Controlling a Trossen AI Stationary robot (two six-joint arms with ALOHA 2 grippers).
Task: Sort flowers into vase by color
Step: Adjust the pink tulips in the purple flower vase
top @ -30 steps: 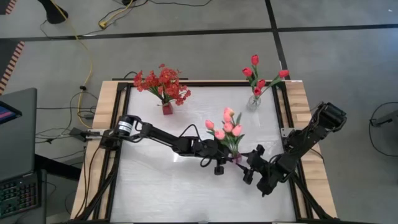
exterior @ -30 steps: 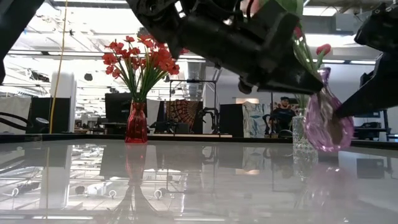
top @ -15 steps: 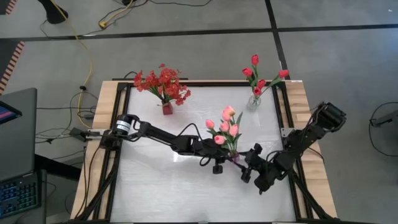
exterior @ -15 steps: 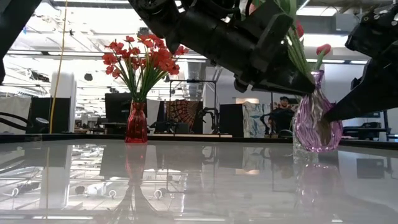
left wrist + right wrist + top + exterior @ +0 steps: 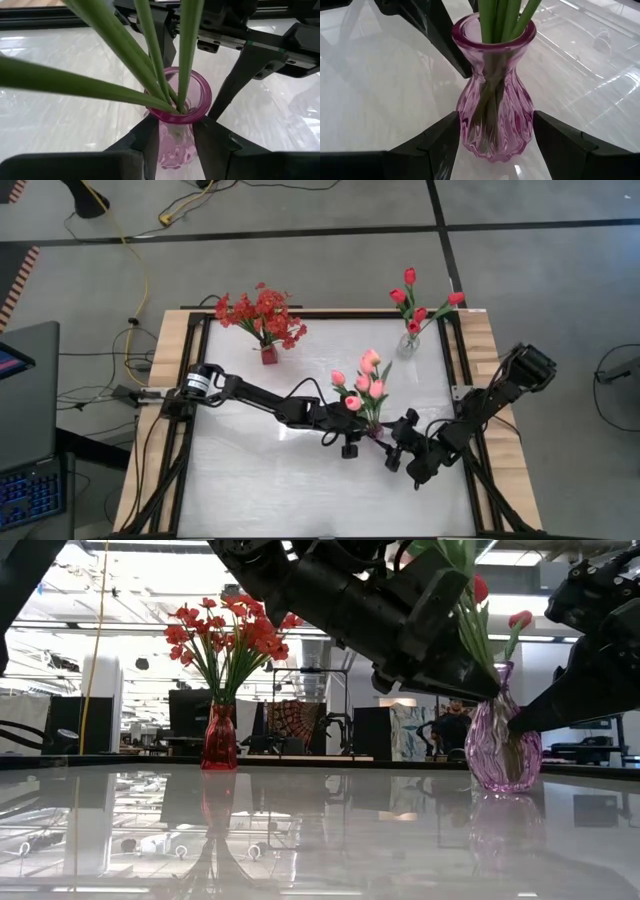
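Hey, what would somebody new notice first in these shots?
Both pincers meeting at the pink glass vase of pink tulips, right of the table's middle: the left pincer grips its neck, the right pincer grips its belly. At the back stand a red spray on the left and red tulips on the right.

Room: open workshop, grey concrete floor (image 5: pixel 300 270)
Black floor tape lines (image 5: pixel 250 235), yellow cable (image 5: pixel 130 250), bright ceiling lights (image 5: pixel 130 615), dark monitors (image 5: pixel 190 710).

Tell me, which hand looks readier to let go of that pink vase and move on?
Probably the left hand: its fingers are starting to open at the pink vase's neck. The right hand grips the vase's belly.
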